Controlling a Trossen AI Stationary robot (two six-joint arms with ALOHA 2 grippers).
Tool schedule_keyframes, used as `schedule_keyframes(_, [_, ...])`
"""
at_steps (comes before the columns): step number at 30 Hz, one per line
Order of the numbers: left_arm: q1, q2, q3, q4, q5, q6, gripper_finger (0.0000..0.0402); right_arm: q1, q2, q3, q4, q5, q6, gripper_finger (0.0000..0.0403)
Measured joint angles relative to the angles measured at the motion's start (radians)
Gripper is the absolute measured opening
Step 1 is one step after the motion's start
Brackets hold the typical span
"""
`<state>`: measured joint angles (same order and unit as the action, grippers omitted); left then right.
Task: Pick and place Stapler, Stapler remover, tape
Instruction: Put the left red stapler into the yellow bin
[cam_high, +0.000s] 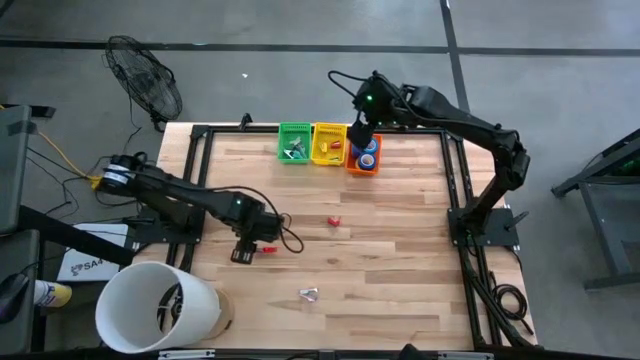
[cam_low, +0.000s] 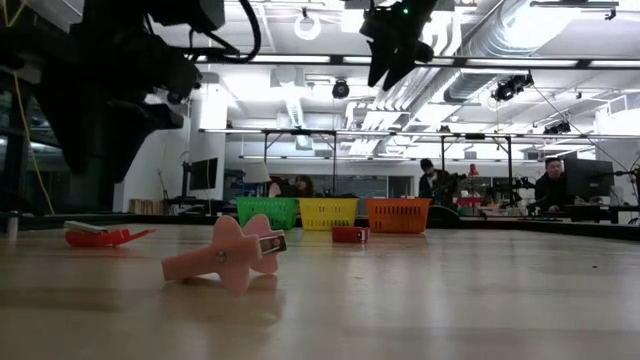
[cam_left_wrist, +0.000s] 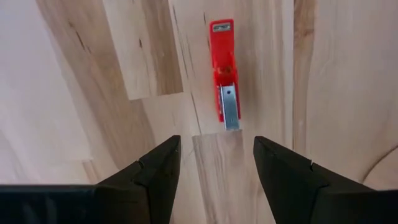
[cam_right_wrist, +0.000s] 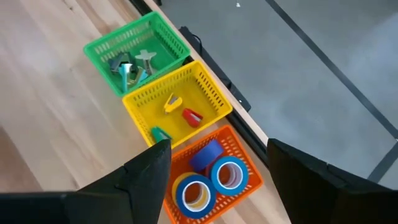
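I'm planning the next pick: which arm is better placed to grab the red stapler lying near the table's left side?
Left. The left gripper hangs open right over the red stapler, while the right gripper hovers open above the orange basket at the far edge.

Wood-plank table (cam_high: 400, 280) w/ black frame round the edges. Desk fan (cam_high: 143, 78) on floor beyond the far-left corner. White bucket (cam_high: 155, 305) at near-left corner, overlapping table edge. Yellow cable (cam_high: 62, 152) on floor at left. People (cam_low: 548, 185) at desks in bkgd, low view.
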<state>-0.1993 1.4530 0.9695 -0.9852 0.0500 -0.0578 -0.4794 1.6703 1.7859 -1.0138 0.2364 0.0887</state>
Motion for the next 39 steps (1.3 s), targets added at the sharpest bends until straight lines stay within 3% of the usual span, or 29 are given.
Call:
schedule_keyframes(10, [0.002, 0.104, 0.000, 0.017, 0.014, 0.000, 0.0199, 0.023, 0.000, 0.000, 0.000, 0.005, 0.000, 0.0254])
schedule_keyframes(23, [-0.024, 0.147, 0.000, 0.052, 0.039, -0.039, 0.0199, 0.031, 0.000, 0.000, 0.000, 0.004, 0.020, 0.0254])
schedule_keyframes(39, [-0.102, 0.147, 0.000, 0.071, -0.084, -0.139, 0.0199, 0.042, 0.001, 0.000, 0.001, 0.004, 0.027, 0.0254])
